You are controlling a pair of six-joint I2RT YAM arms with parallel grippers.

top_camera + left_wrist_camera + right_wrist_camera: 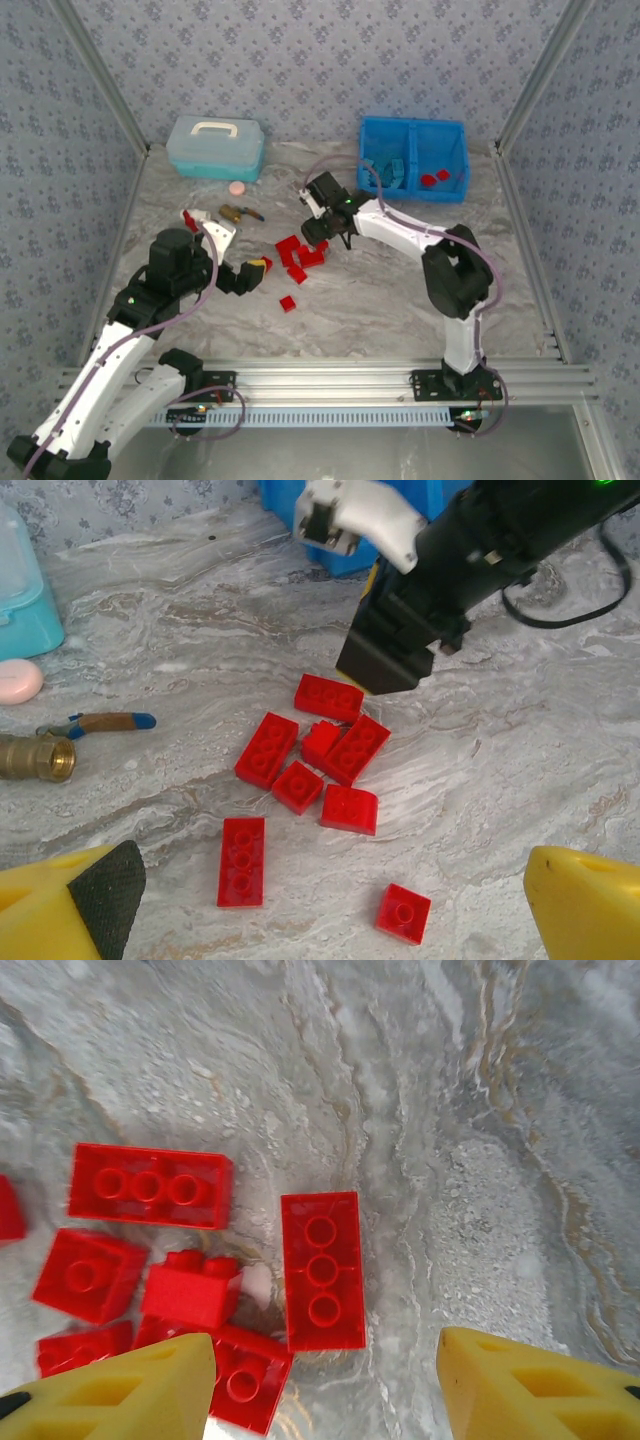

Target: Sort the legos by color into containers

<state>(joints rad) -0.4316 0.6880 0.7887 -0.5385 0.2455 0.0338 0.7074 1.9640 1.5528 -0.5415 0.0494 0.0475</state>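
Note:
Several red legos [300,258] lie in a loose pile mid-table, with one single brick [288,303] nearer the front. My right gripper [325,1390] hangs open just above the pile, and a long red brick [322,1270] lies on the table between its yellow fingertips [540,1385]. Nothing is held. My left gripper [335,910] is wide open and empty, high over the table left of the pile, facing a long brick [241,861] and a square brick [404,913]. The blue bin [413,125] holds light blue legos [388,172] in its left compartment and red ones [436,178] in its right.
A pale teal lidded box [216,147] stands at the back left. A pink disc [237,188] and a brass object [236,212] lie in front of it. The right arm's black wrist [430,600] stands over the pile's far side.

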